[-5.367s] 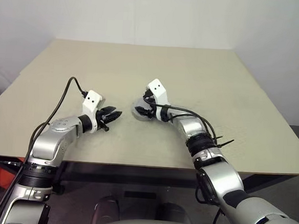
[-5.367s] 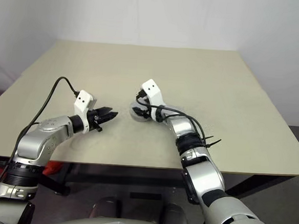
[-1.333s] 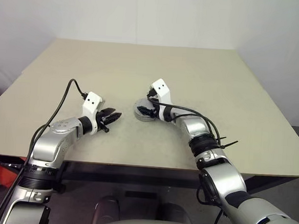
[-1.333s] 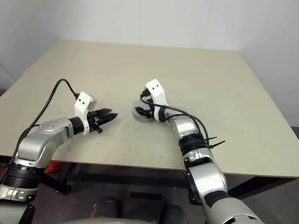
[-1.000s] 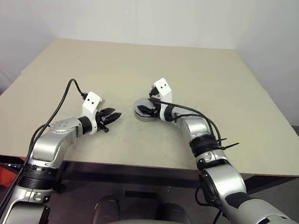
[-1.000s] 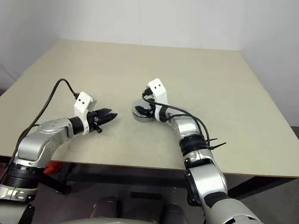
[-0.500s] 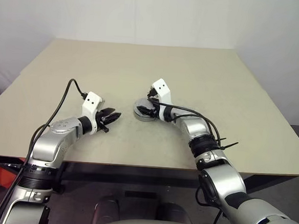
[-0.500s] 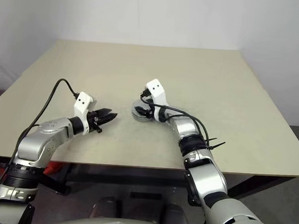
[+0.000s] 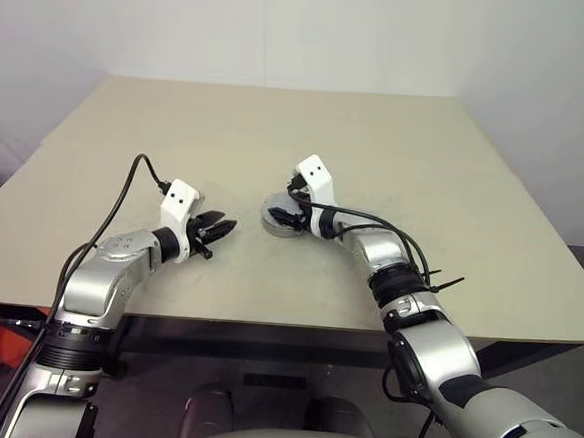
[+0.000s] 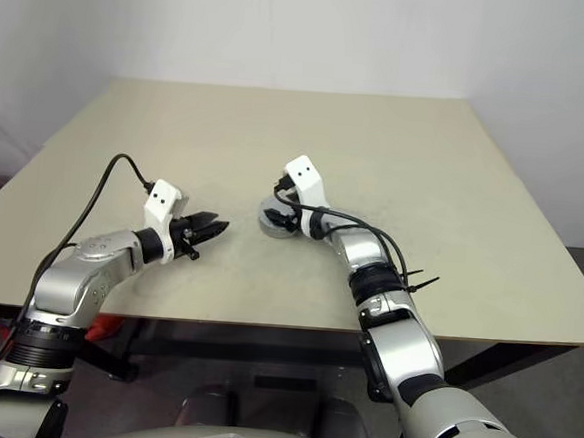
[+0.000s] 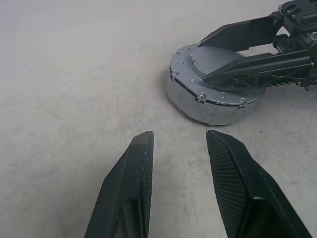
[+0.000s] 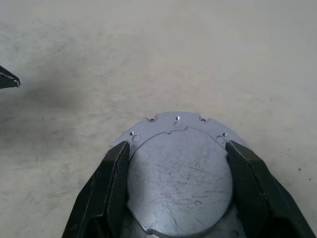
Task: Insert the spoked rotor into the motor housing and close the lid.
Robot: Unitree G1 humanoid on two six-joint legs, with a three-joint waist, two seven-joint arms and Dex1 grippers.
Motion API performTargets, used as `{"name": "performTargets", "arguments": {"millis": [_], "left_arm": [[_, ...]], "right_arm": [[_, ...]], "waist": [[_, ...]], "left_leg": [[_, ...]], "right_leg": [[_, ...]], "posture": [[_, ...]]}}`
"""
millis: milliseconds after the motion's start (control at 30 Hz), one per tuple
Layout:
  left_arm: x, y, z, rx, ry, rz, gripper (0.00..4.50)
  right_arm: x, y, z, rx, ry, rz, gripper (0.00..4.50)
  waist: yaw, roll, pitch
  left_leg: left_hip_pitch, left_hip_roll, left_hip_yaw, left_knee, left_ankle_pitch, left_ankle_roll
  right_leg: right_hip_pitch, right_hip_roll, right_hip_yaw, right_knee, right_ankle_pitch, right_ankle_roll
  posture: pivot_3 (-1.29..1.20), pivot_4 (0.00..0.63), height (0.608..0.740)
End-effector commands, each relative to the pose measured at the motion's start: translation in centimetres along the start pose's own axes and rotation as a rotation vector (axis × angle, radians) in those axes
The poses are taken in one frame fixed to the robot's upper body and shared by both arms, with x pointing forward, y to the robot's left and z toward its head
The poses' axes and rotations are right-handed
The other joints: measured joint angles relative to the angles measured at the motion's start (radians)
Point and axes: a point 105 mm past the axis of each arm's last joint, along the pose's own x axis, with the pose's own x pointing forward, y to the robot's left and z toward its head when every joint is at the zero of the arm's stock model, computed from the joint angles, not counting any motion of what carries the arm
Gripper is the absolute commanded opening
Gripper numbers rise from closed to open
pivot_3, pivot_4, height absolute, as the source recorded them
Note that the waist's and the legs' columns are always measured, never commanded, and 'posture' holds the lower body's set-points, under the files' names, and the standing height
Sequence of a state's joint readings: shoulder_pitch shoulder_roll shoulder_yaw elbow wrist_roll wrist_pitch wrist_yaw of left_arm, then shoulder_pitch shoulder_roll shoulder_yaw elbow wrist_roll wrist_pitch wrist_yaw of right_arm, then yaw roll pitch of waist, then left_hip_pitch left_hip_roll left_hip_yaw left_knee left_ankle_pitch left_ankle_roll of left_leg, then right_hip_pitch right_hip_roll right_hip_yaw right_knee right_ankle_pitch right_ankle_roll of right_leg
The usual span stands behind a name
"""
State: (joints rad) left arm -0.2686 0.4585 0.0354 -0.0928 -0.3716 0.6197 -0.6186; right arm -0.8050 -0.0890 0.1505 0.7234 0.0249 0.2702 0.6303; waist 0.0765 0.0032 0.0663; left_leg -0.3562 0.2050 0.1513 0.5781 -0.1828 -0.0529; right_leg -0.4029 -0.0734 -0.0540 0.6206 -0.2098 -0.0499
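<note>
While the right gripper (image 12: pixel 176 188) straddles the lid (image 12: pixel 178 173), its two black fingers (image 12: pixel 111 188) stand wide, one on each side of the round grey top face; whether the pads press the rim or merely flank it cannot be told; the lid sits on the motor housing (image 11: pixel 208 106), which rests flat on the beige table (image 9: pixel 456 170) near its middle; the left wrist view shows a thin dark seam between the screw-studded upper plate and the silver wall below, even around the visible arc; no copper windings and no spoked rotor are exposed, so the rotor is judged to be already inside and the lid seated or nearly so. The left gripper (image 11: pixel 178 144) hangs just above the table, near the housing but apart from it, its fingers part-open and holding nothing. To finish the closing well: keep the right fingers level with the plate so that any push goes straight down and not to one side; check that the seam is even all round before letting go; should the housing tend to slide, bring the free left gripper against its wall as a stop; release by spreading the fingers outward, without dragging the lid askew.
</note>
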Motion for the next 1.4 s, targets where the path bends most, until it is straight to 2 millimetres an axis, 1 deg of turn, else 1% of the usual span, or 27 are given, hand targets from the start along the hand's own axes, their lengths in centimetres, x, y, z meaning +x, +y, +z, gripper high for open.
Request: {"name": "performTargets", "arguments": {"millis": [33, 267, 533, 667, 767, 867, 1067, 1133, 1267, 1400], "left_arm": [[-0.4, 0.2, 1.2, 0.039, -0.038, 0.010, 1.77], [-0.4, 0.1, 1.1, 0.037, -0.038, 0.010, 1.77], [-0.4, 0.1, 1.0, 0.035, -0.038, 0.010, 1.77], [-0.4, 0.0, 1.0, 0.034, -0.037, 0.008, 1.77], [-0.4, 0.0, 1.0, 0.034, -0.038, 0.009, 1.77], [-0.4, 0.0, 1.0, 0.034, -0.037, 0.011, 1.77], [-0.3, -0.1, 1.0, 0.031, -0.038, 0.009, 1.77], [-0.2, -0.3, 1.1, 0.025, -0.040, 0.006, 1.77], [0.6, -0.7, 1.5, -0.032, -0.062, -0.004, 1.77], [2.4, -0.2, 1.4, -0.101, -0.051, 0.035, 1.77]], "right_arm": [[-0.1, -0.5, 0.3, -0.022, 0.005, -0.020, 2.96], [0.1, -0.3, -0.1, -0.007, 0.018, -0.018, 2.96], [0.1, -0.1, 1.4, 0.008, -0.022, -0.009, 2.96], [0.2, -0.1, 1.4, 0.006, -0.022, -0.009, 2.96], [0.2, -0.1, 1.0, 0.005, -0.010, -0.010, 2.96], [0.2, -0.3, 0.1, -0.006, 0.018, -0.021, 2.96], [0.3, -0.1, -2.5, -0.004, 0.113, -0.021, 2.96], [0.2, 0.0, -3.0, -0.005, 0.137, -0.022, 2.96], [0.2, -0.2, -3.0, 0.003, 0.138, -0.028, 2.96], [0.1, -0.4, -2.7, -0.002, 0.133, -0.030, 2.96]], "waist": [[0.000, 0.000, 0.000], [0.000, 0.000, 0.000], [-0.001, 0.000, 0.000], [-0.001, 0.000, 0.000], [-0.001, 0.000, 0.000], [-0.001, 0.000, 0.000], [-0.001, 0.000, 0.000], [-0.001, 0.000, 0.000], [0.000, 0.000, 0.000], [0.002, 0.000, 0.000]], "left_leg": [[0.000, 0.000, 0.000, 0.000, 0.000, 0.000], [0.001, 0.000, 0.000, 0.000, 0.000, 0.000], [0.002, 0.000, 0.000, 0.000, 0.000, 0.000], [0.002, 0.000, 0.000, 0.000, 0.000, 0.000], [0.002, 0.000, 0.000, 0.000, 0.000, 0.000], [0.002, 0.000, 0.000, 0.000, 0.000, 0.000], [0.004, 0.000, 0.000, 0.000, 0.000, 0.000], [0.006, 0.000, 0.000, 0.000, 0.000, 0.001], [0.008, 0.000, 0.000, 0.000, 0.000, 0.001], [0.008, 0.000, 0.000, 0.000, 0.000, 0.000]], "right_leg": [[0.000, 0.000, 0.000, 0.000, 0.000, 0.000], [0.001, 0.000, 0.000, 0.000, 0.000, 0.000], [0.002, 0.000, 0.000, 0.001, 0.000, 0.000], [0.002, 0.000, 0.000, 0.000, 0.000, 0.000], [0.002, 0.000, 0.000, 0.000, 0.000, 0.000], [0.002, 0.000, 0.000, 0.000, 0.000, 0.000], [0.003, 0.000, 0.000, 0.001, 0.000, 0.000], [0.006, 0.000, 0.000, 0.000, 0.000, 0.000], [0.008, 0.000, 0.000, 0.000, 0.000, 0.000], [0.008, 0.000, 0.000, 0.000, 0.000, 0.000]], "posture": [[0.00, 0.000, 0.740], [0.00, 0.000, 0.740], [0.00, 0.000, 0.740], [0.00, 0.000, 0.740], [0.00, 0.000, 0.740], [0.00, 0.000, 0.740], [0.00, 0.000, 0.740], [0.00, 0.000, 0.740], [0.00, 0.000, 0.740], [0.00, 0.000, 0.740]]}}
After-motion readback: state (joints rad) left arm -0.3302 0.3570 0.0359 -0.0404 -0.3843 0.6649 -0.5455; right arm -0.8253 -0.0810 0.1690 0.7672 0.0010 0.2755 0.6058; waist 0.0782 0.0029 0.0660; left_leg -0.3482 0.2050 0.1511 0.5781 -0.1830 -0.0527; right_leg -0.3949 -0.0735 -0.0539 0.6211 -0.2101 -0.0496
